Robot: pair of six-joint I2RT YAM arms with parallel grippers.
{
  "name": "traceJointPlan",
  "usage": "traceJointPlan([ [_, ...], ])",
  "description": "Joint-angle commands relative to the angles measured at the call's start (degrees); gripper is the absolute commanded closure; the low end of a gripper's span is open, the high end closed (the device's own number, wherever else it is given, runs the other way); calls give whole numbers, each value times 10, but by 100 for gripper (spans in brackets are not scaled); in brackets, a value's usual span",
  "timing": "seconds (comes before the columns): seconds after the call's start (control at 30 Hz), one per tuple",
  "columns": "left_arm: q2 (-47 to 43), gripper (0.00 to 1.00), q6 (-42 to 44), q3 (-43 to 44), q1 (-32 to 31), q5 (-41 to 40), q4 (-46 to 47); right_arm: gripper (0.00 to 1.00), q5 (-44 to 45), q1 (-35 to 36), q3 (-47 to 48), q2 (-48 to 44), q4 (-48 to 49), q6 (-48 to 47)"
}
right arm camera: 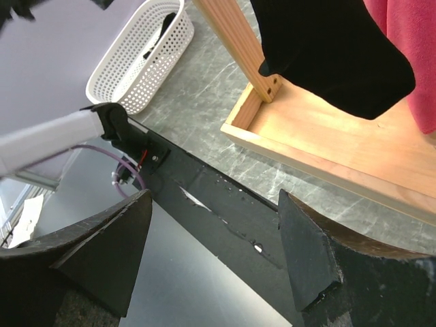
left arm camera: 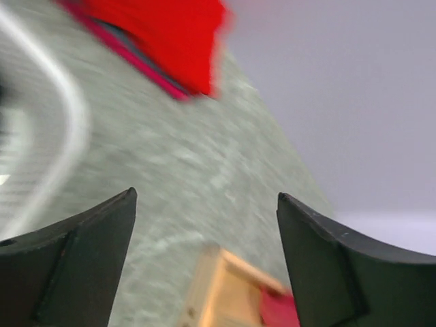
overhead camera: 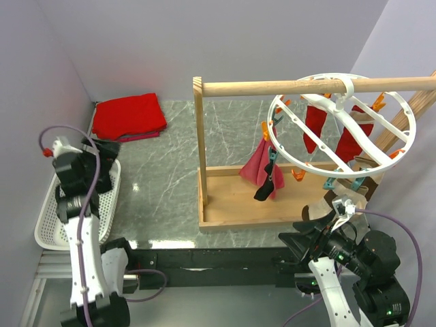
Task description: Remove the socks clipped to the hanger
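The big white plastic ring hanger [overhead camera: 339, 103] hangs on the wooden rail frame [overhead camera: 259, 87], at about 2 o'clock on the grey stone table [overhead camera: 163, 177]. Two red socks [overhead camera: 315, 129] hang clipped inside the ring. A pink cloth [overhead camera: 255, 167] and a black sock [overhead camera: 267, 189] hang at its 8 o'clock edge. The left claw [left arm camera: 204, 197] is wide open with nothing in it, above the white plastic basket [overhead camera: 44, 228] at 9 o'clock. The right claw [right arm camera: 214, 197] is open and empty too, near the ring's 6 o'clock edge

Left wrist view blurred (red cloth [left arm camera: 170, 34] smeared); pink cloth [right arm camera: 415, 54] cut off.
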Motion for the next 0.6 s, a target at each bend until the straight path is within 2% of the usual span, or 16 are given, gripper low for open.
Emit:
traceJointPlan([
  [0.0, -121, 14, -39, -70, -37, 214, 172, 19, 6, -1, 16, 13, 8, -5],
  [0.1, -172, 17, -65, -83, -76, 242, 217, 19, 4, -1, 10, 15, 12, -5],
  [0.2, -170, 17, -76, -90, -126, 269, 269, 19, -2, -1, 1, 17, 25, 1],
  [0.27, -155, 17, -58, -84, -163, 263, 267, 19, -5, -1, -7, 19, 32, 1],
  [0.4, -126, 15, 3, -74, -276, 223, 234, 19, -7, 0, -15, 25, 41, 1],
  [0.57, -194, 10, -6, -154, -319, 322, 364, 19, 0, -1, -5, 28, 34, -3],
])
